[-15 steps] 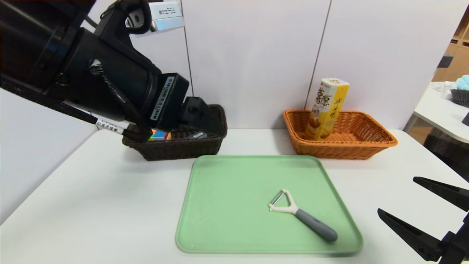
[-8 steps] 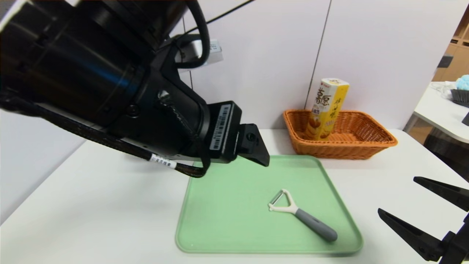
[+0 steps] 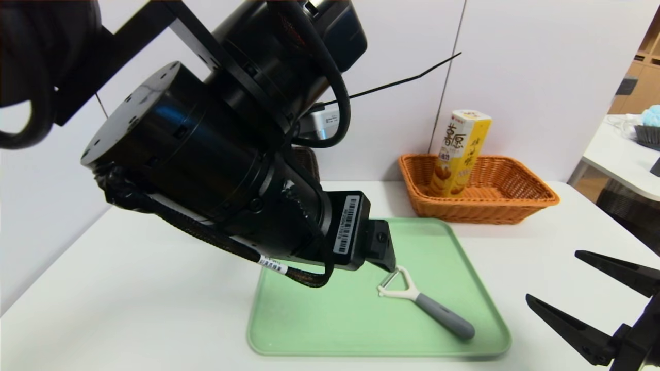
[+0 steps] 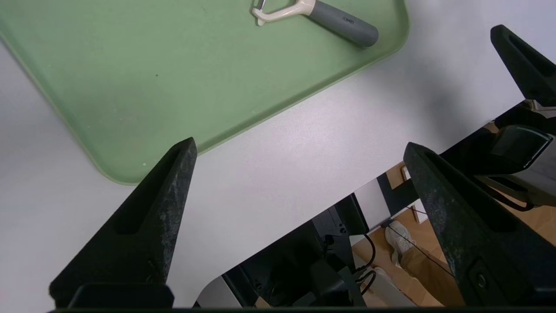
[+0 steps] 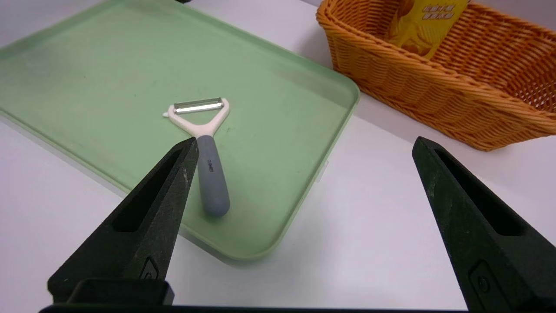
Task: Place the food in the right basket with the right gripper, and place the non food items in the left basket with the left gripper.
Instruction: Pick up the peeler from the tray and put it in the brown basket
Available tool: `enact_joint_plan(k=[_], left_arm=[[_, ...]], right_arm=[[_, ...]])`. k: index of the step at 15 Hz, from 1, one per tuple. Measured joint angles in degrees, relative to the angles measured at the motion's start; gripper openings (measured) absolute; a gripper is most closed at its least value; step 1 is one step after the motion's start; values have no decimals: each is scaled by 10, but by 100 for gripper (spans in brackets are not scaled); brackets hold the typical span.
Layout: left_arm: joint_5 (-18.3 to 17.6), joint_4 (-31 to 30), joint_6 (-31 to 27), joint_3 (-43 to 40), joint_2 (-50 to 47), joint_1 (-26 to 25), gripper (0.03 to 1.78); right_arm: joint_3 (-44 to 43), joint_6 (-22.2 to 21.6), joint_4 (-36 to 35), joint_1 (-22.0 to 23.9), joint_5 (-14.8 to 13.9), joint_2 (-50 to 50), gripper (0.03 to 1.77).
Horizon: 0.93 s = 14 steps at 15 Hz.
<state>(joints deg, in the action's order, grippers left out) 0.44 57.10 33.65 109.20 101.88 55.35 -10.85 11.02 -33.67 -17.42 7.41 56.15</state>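
One peeler (image 3: 444, 315) with a gray handle lies on a green tray (image 3: 330, 319); the left gripper (image 4: 302, 148), wide open, hangs above the tray. The right gripper (image 5: 306, 141) (also open) is beside the tray; a yellow-and-white box (image 3: 459, 154) leans in the orange basket (image 3: 479, 208).

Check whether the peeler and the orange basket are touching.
Apart. The right wrist view shows the peeler lying on the green tray, with bare tray and white table between it and the orange basket.

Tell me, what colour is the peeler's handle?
The handle is grey, seen best in the right wrist view.
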Motion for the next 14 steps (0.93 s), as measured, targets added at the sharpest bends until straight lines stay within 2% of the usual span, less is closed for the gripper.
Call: enact_joint_plan(k=[3, 5, 7, 10, 14], left_arm=[[3, -1, -1, -5, -14, 7, 169], [20, 0, -2, -5, -19, 10, 169], [27, -1, -3, -6, -21, 15, 169], [30, -1, -3, -3, -25, 25, 169], [48, -2, -3, -2, -26, 33, 169]], right_arm=[[-3, -2, -1, 0, 0, 25, 169], [-5, -3, -1, 4, 0, 41, 169], [-9, -10, -11, 22, 1, 74, 169], [-14, -15, -41, 45, 11, 135, 169], [-9, -11, -113, 48, 16, 230, 169]])
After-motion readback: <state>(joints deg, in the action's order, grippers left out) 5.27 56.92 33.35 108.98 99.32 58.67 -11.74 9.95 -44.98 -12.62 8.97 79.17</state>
